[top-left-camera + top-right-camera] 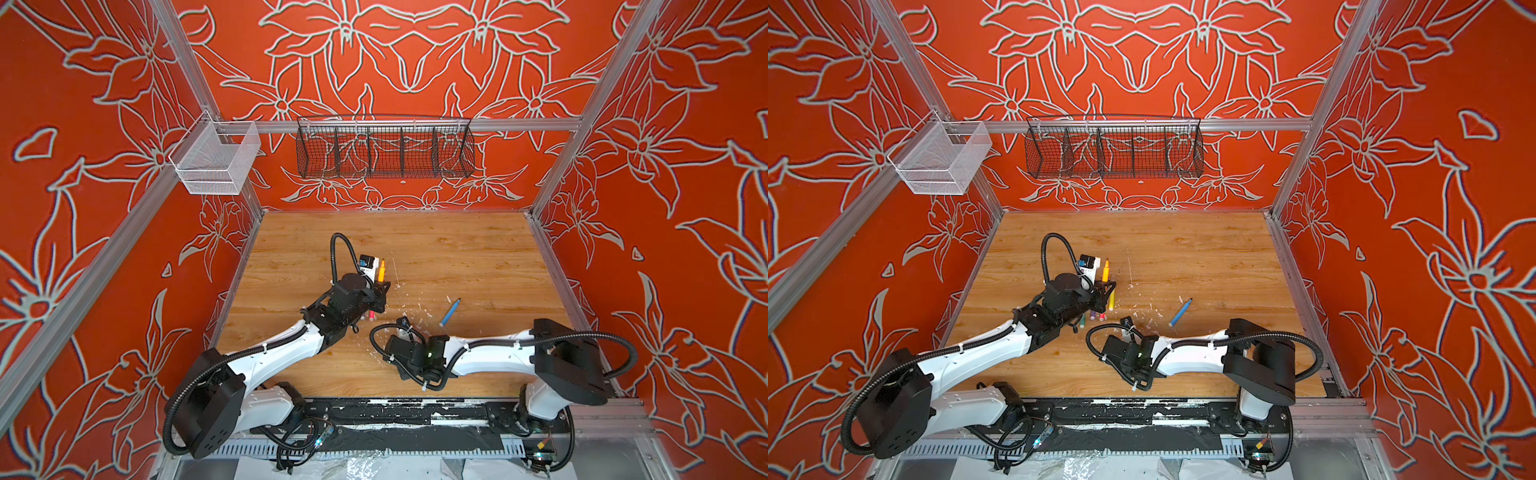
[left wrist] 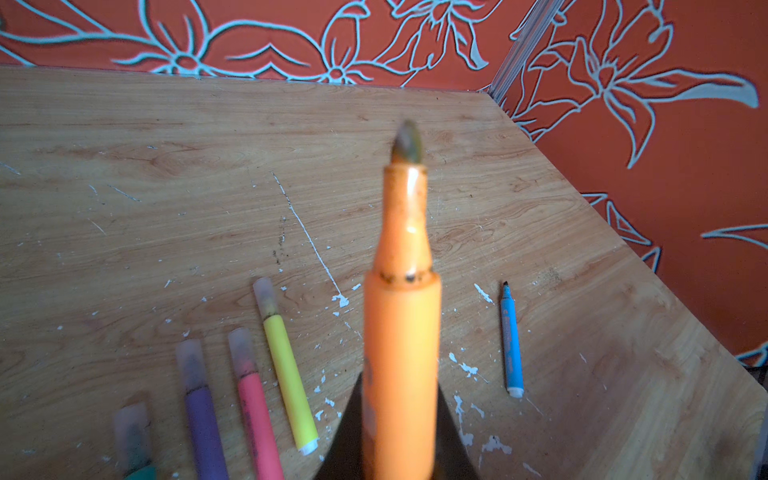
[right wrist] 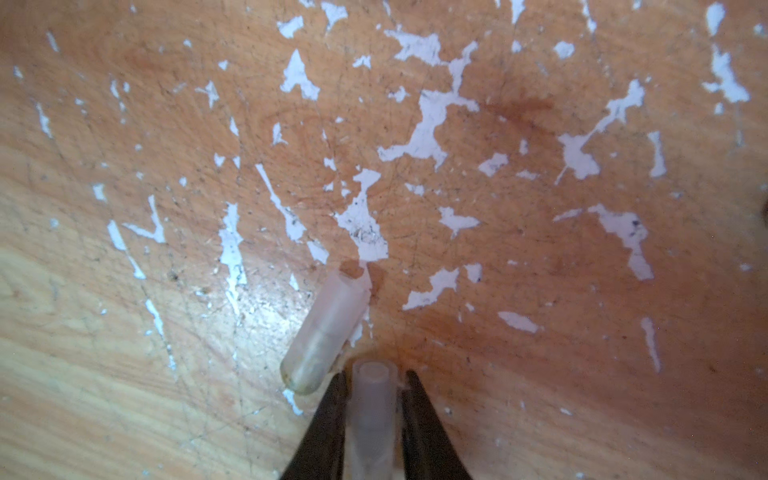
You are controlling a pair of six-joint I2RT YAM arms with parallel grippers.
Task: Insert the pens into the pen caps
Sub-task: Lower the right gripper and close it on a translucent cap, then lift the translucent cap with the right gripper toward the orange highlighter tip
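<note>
1. My left gripper (image 1: 380, 287) is clamped on the orange pen (image 1: 381, 270), which stands tip-up and uncapped above the middle of the table (image 1: 457, 245).
2. In the left wrist view, the orange pen's dark, stained nib is bare and the black fingers (image 2: 340, 449) press its barrel from either side.
3. My right gripper (image 3: 376, 374) sits low over the table, near of centre, with its jaws closing around a clear cap (image 3: 372, 415).
4. A second cap (image 3: 324, 332) lies loose on its side on the wood, just beside the first one.
5. The yellow pen (image 2: 286, 374), pink pen (image 2: 257, 415), purple pen (image 2: 203, 415) and green pen (image 2: 137, 451) lie in a row on the table below my left gripper, each wearing a cap.
6. The blue pen (image 1: 1180, 312) lies alone and uncapped to the right, well apart from the row.
7. White flecks (image 3: 432, 112) scatter across the worn wood around both caps.
</note>
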